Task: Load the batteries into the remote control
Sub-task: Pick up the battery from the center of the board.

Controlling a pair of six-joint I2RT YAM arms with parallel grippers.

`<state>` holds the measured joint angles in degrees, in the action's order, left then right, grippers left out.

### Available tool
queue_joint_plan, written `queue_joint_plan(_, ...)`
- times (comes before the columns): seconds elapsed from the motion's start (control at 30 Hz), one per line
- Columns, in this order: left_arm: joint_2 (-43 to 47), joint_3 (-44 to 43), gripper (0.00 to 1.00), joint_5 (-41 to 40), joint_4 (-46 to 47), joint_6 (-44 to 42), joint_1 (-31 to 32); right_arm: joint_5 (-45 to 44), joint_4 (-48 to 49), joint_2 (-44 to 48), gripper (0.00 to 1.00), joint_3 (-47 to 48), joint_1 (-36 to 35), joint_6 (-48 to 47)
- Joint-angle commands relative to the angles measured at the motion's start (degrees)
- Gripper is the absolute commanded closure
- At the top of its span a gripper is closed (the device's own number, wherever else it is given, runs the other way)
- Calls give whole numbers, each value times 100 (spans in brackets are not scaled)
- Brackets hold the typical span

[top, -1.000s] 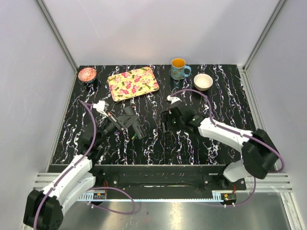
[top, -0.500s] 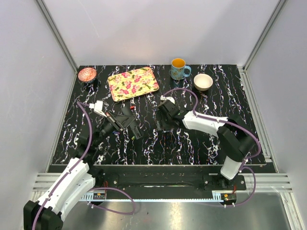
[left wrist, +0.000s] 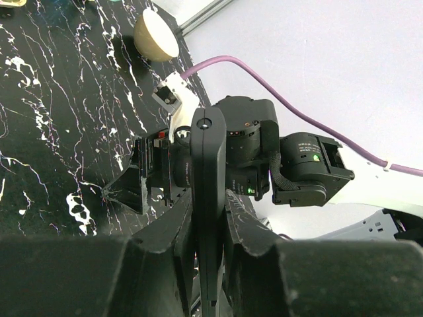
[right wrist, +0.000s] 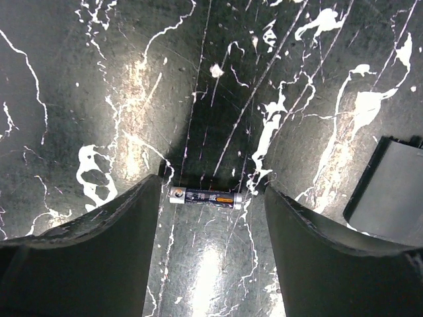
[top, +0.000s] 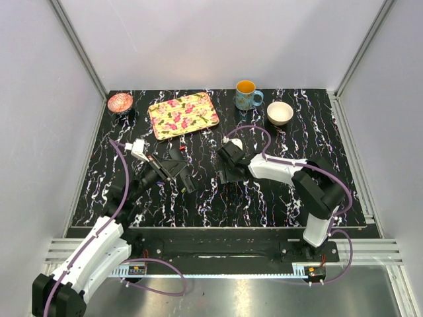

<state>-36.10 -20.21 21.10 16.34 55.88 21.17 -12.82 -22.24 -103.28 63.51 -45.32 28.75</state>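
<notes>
The left gripper (left wrist: 207,221) is pressed tight on the remote (left wrist: 208,152), pinching the slim black bar edge-on between its fingers (left wrist: 178,231). In the top view this sits left of centre on the table (top: 284,198), with the remote held above the marbled top.

Just to the right, the right gripper (right wrist: 211,201) points down at the table with its fingers (right wrist: 99,251) spread. A battery (right wrist: 203,197) lies flat on the table between the two tips, crosswise to them. Its silver end is just beside the left finger and a small gap is left at the other. It is not pinched. A flat black piece (right wrist: 390,191) lies on the table to the right of that gripper; I cannot tell what it is.

Farther back, a flowered tray (top: 184,114) lies left of centre. A pink bowl (top: 120,102) sits at the far left corner. A blue mug (top: 246,96) and a white bowl (top: 279,112) stand to the right, near each other.
</notes>
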Motion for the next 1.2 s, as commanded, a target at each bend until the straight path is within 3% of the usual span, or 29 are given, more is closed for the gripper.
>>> queue_joint_plan(0.0,50,-54,100,-80,308,55,19,-124,9,-34,29,-40,-21,253)
queue_joint_plan(0.53,-29,69,100,-1,502,160,19,-63,18,-34,48,-277,-29,359)
queue_joint_plan(0.6,-29,96,100,8,519,178,19,-63,18,-8,46,-303,-21,394)
queue_joint_plan(0.67,-38,96,100,17,528,195,10,-72,9,45,37,-321,-29,421)
queue_joint_plan(0.8,-82,96,100,43,546,204,19,-63,-35,98,32,-313,-21,473)
queue_joint_plan(1.0,-99,96,100,43,563,213,19,-1,-140,203,36,-330,-29,473)
queue_joint_plan(1.17,-117,131,100,61,607,248,10,51,-202,168,45,-356,-29,491)
